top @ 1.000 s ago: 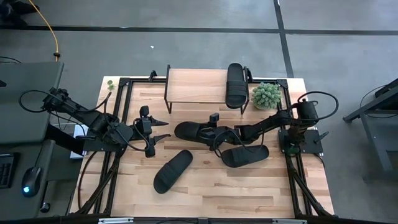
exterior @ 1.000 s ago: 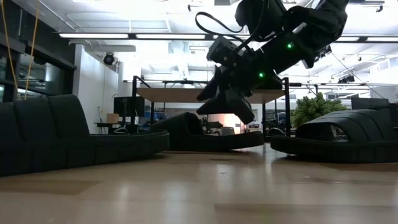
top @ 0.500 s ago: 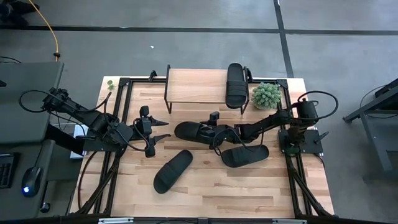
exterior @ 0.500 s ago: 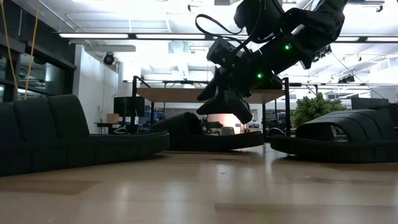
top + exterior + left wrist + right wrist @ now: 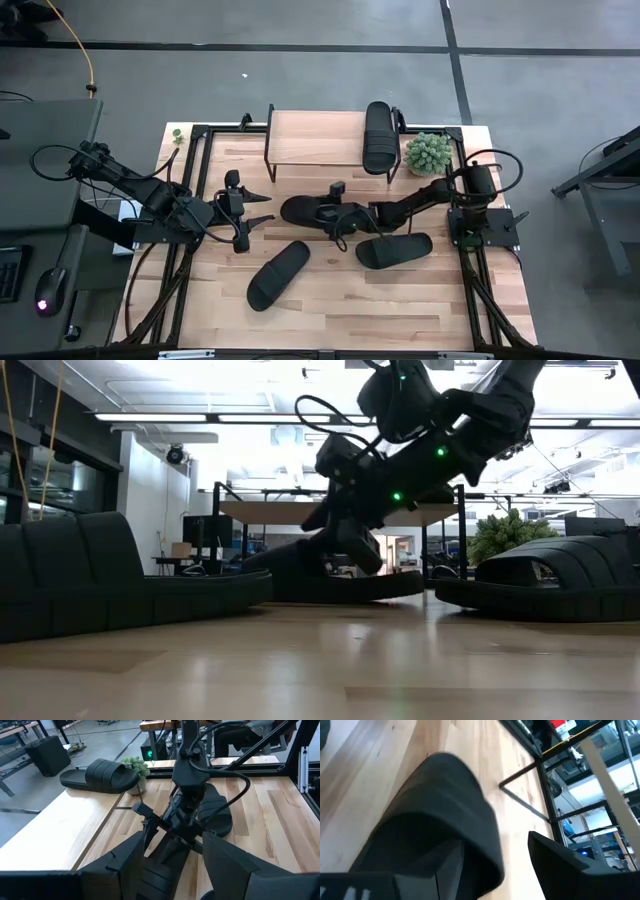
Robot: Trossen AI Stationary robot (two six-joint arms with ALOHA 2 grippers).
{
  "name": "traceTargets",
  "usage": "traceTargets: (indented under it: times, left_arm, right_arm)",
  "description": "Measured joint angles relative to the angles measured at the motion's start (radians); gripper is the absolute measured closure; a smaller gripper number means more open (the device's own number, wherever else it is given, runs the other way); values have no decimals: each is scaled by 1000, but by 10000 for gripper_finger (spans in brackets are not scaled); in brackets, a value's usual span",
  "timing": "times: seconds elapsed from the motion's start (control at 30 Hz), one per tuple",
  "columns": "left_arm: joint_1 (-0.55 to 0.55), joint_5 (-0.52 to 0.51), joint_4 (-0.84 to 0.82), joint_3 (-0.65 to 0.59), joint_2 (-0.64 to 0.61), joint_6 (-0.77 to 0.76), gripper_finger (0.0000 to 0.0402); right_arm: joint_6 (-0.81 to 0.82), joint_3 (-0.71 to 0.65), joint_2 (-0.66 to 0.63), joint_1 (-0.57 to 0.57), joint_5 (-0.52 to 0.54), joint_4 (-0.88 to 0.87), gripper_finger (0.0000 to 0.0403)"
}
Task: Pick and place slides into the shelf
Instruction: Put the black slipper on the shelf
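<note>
Four black slides are in view; one slide (image 5: 378, 136) lies on the shelf (image 5: 315, 139) near its right end, long axis running front to back, its near tip overhanging the shelf's front edge; the rest of the shelf top to its left is bare wood. A middle slide (image 5: 308, 212) lies on the worktop (image 5: 330, 310) just in front of the shelf, long axis left to right; the right pincer (image 5: 335, 218) stands over it with its jaws open, one finger to each side of the strap, not closed on it. A third slide (image 5: 395, 250) lies near it to the front right, long axis roughly left to right; a fourth slide (image 5: 278, 274) lies diagonally, front left; the front strip of worktop is open. The left pincer (image 5: 256, 216) waits left of the middle slide, jaws open, holding nothing.
</note>
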Motion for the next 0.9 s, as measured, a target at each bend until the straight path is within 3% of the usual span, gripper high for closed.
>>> traceTargets:
  times: [0.33,0.63,0.9]
  left_arm:
    - [0,0,0,0,0,0,218]
    - [0,0,0,0,0,0,218]
    - [0,0,-2,0,0,0,218]
  right_arm:
    - [31,17,8,-16,-65,-7,192]
    - [76,64,111,-31,-84,7,192]
    - [136,129,131,-33,-50,-23,236]
